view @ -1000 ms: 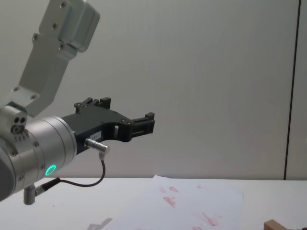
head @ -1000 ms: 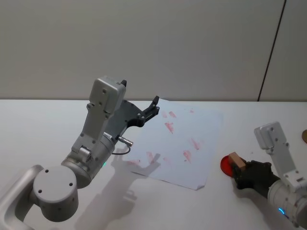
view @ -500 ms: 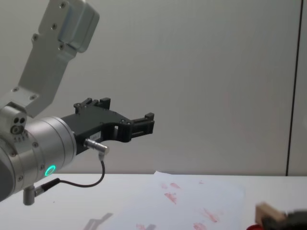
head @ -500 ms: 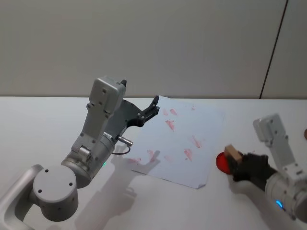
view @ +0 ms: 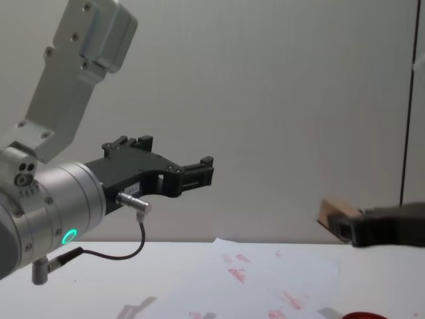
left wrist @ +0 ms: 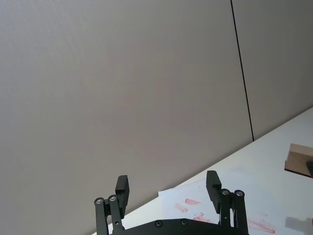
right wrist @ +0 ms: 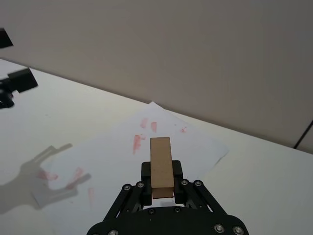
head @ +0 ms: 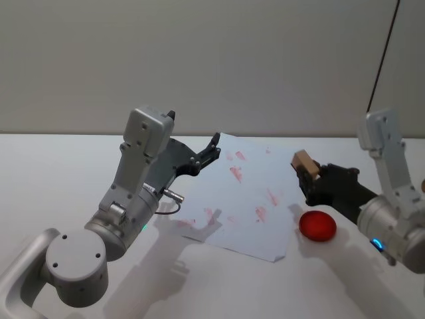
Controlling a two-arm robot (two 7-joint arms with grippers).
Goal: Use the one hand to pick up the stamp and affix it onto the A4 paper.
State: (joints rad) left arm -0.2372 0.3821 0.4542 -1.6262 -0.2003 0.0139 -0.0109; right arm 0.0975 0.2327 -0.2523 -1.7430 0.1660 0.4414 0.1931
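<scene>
White bench | your right gripper (head: 307, 175) fingers grip stamp (head: 304, 160) above A4 paper (head: 249, 183) | lower it flat, press squarely | left gripper (head: 214, 147) raised, fingers wide

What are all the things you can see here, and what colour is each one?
stamp: one, light-brown wood, held up in the air over the right edge of the paper
A4 paper: one, white, lying flat on the table in the middle
stamp marks: several, reddish-pink, scattered over the paper
round pad: one, red, on the table just beside the paper's right edge
table: one, white, under everything
wall: one, pale grey, behind the table
left pincer: one, black, open, raised above the paper's left side, holding nothing
right pincer: one, black, shut on the stamp, above the red pad
</scene>
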